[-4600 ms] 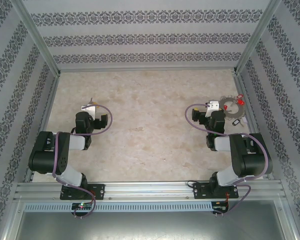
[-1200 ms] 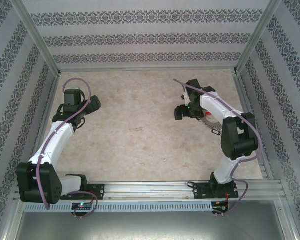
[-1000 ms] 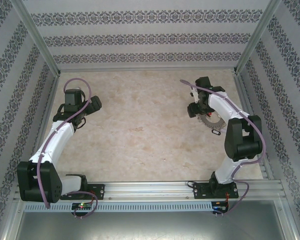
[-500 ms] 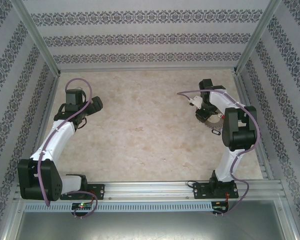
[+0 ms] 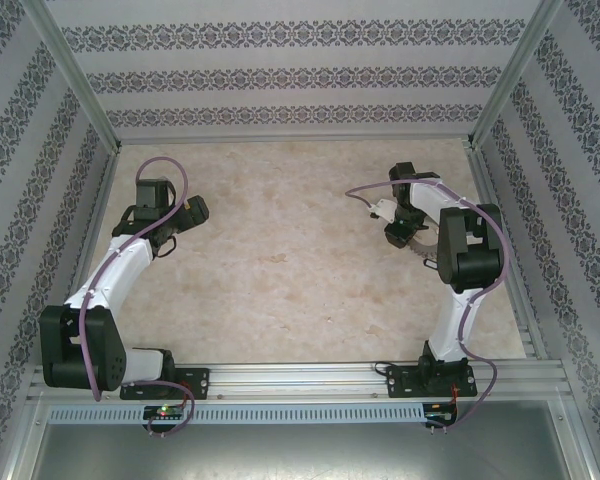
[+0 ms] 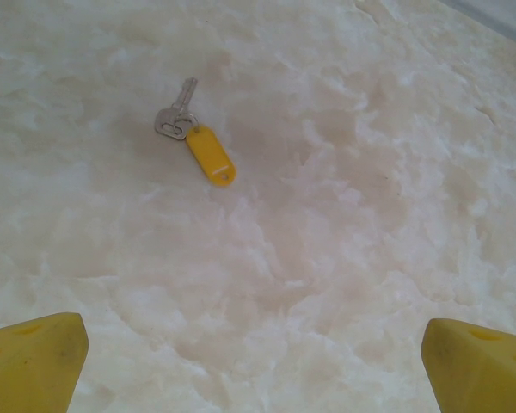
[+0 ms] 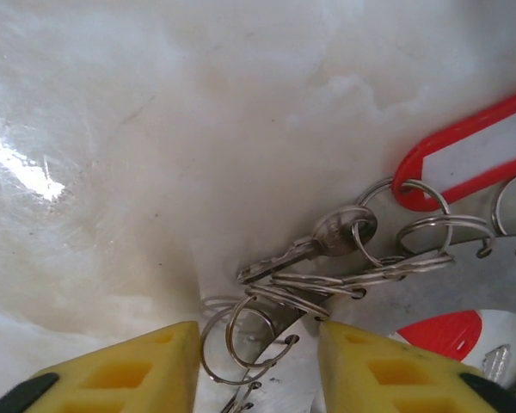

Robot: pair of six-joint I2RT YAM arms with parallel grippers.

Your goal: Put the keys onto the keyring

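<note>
Far left of the table (image 6: 370,172): left claw (image 6: 254,344) spread wide, nothing between its yellow fingertips (image 6: 34,361), hanging above bare surface. Ahead of it lies one key (image 6: 176,119) with a yellow tag (image 6: 211,155), flat on the table and well apart from the claw.

Far right: right claw (image 7: 258,361) set low, jaws narrow, astride the rim of the keyring (image 7: 464,275). Small wire rings (image 7: 241,335) sit in the gap. Cannot tell whether the pads actually pinch the rim. The keyring lies flat and carries a silver key (image 7: 314,245) and red tags (image 7: 473,155).
</note>
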